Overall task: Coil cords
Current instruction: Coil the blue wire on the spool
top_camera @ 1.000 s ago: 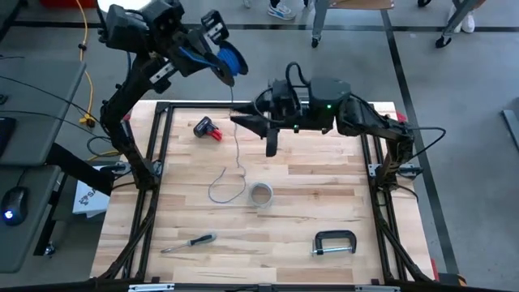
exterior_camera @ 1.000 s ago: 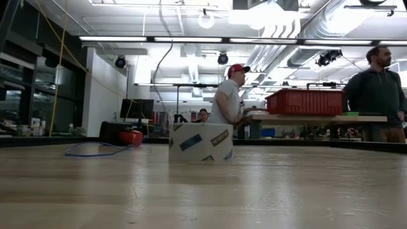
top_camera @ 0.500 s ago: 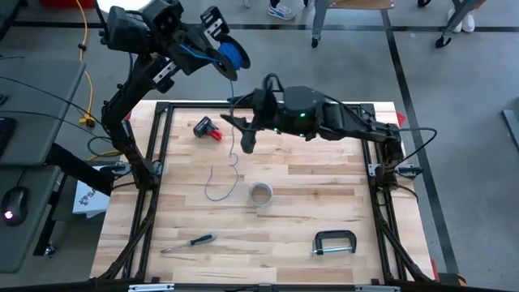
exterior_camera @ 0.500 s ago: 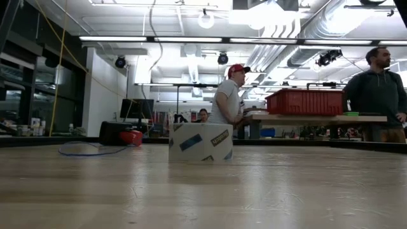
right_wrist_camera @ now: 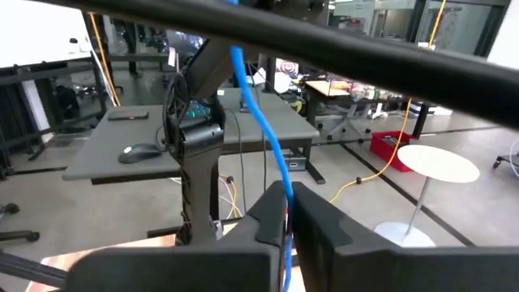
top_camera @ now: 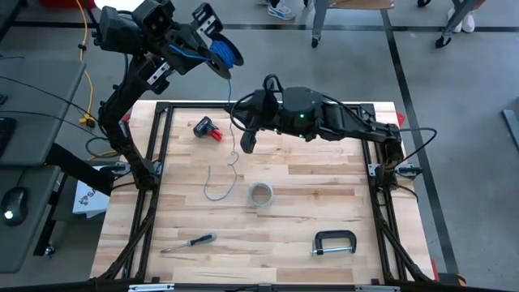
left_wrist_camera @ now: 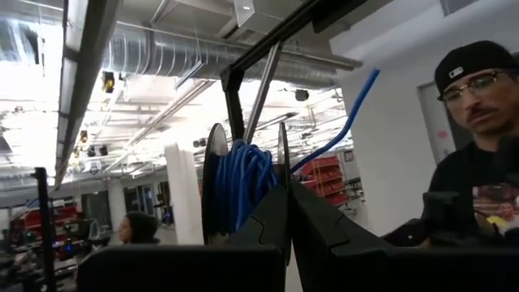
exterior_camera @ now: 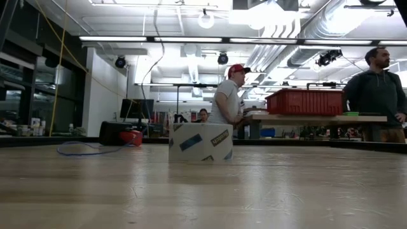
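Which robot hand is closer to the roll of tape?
The right gripper. It hangs high above the table, well behind and left of the tape roll, pinching the blue cord. The left gripper is raised beyond the table's far-left corner.

Pale planked wooden table (top_camera: 324, 195)

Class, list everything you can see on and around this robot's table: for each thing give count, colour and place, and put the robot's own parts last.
blue cord: one, blue, coiled at the left gripper, hanging down to a loop on the table
red and black tool: one, table's far left
tape roll: one, pale, table's middle
screwdriver: one, near left of the table
clamp: one, black, near right
table: one, light wood
people: several, in the room behind
left gripper: shut on the blue cord's coil, raised beyond the far left corner
right gripper: shut on the hanging blue cord, above the far middle
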`<state>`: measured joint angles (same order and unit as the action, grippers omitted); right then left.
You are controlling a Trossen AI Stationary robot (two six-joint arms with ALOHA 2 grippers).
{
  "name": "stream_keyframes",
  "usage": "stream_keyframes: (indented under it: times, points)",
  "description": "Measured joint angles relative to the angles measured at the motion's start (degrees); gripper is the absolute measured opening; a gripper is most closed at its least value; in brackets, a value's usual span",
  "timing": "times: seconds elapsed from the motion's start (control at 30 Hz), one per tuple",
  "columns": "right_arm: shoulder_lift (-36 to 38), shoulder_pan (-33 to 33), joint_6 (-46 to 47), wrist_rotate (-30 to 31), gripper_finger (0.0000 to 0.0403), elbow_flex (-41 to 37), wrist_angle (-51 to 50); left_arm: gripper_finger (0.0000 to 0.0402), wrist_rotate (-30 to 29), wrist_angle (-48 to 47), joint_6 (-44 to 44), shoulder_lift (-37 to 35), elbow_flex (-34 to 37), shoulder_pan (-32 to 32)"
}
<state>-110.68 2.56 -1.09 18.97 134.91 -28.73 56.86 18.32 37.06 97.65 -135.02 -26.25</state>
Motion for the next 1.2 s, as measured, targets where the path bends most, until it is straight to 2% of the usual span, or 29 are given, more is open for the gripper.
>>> stream_keyframes:
  times: [0.27,0.43,0.63,0.8,1.07,1.2]
  points:
    - [2.6,2.8,0.9,0.5,0.0002,0.0,-4.7,0.0000,-2.0,-3.3,-0.3,-3.0,0.0,-4.6]
    - [4.7,5.1,0.1,0.9,0.0001,0.0,-7.9,0.0000,-2.3,-19.6,-0.3,-5.7,0.0,-8.2]
    - [8.2,7.3,-1.9,6.3,0.0001,0.0,-10.0,0.0000,-2.4,-39.6,-1.6,-9.6,0.0,-12.5]
    - [10.2,7.4,-2.0,6.4,0.0000,0.0,-10.0,0.0000,-3.5,-53.0,-1.4,-11.5,0.0,-14.8]
    - [12.3,7.4,-4.4,6.3,0.0000,0.0,-9.6,0.0000,-4.8,-69.1,-1.3,-12.0,0.0,-15.3]
    - [13.0,6.9,-5.5,6.3,0.0000,0.0,-9.6,0.0000,-2.2,-75.4,-1.0,-11.7,0.0,-13.2]
